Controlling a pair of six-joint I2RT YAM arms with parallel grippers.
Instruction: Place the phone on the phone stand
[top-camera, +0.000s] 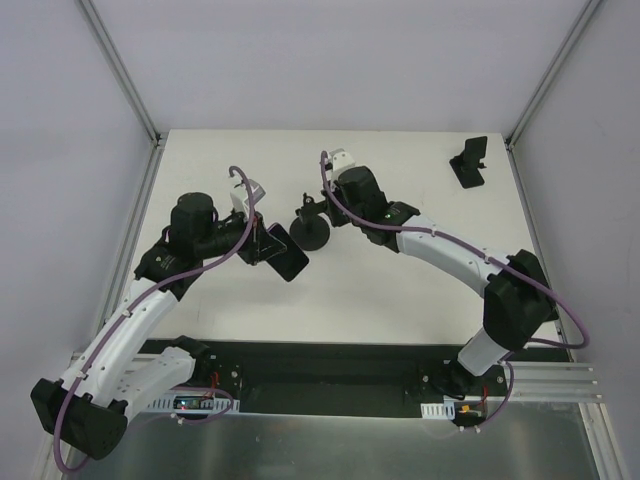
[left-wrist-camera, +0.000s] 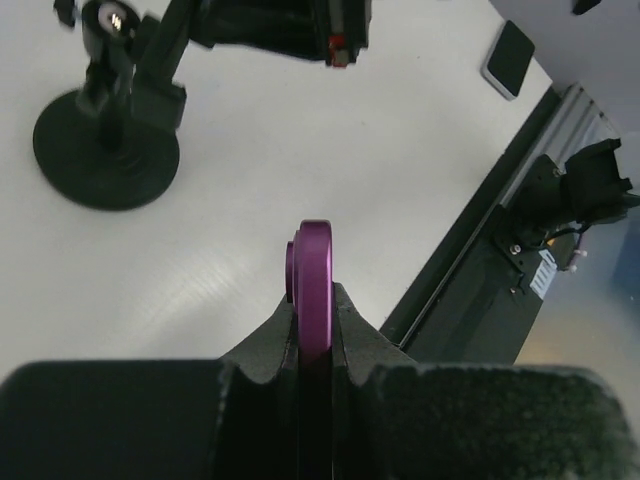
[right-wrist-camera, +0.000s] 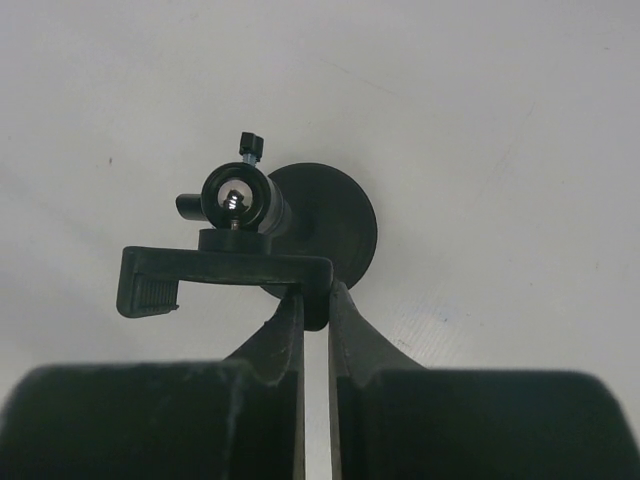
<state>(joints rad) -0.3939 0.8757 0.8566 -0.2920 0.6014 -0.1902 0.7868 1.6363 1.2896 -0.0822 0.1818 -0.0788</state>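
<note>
The phone is a flat black slab, purple along the edge in the left wrist view. My left gripper is shut on it and holds it above the table left of centre, with the edge standing up between the jaws. The phone stand, small, black and L-shaped, sits alone at the back right. A black round-based clamp holder stands mid-table, just right of the phone. My right gripper is shut on the end of its clamp bar, with the jaws pinching it.
The holder's round base shows in the left wrist view and the right wrist view. A second dark flat slab lies near the table's front rail. White walls enclose the table on three sides.
</note>
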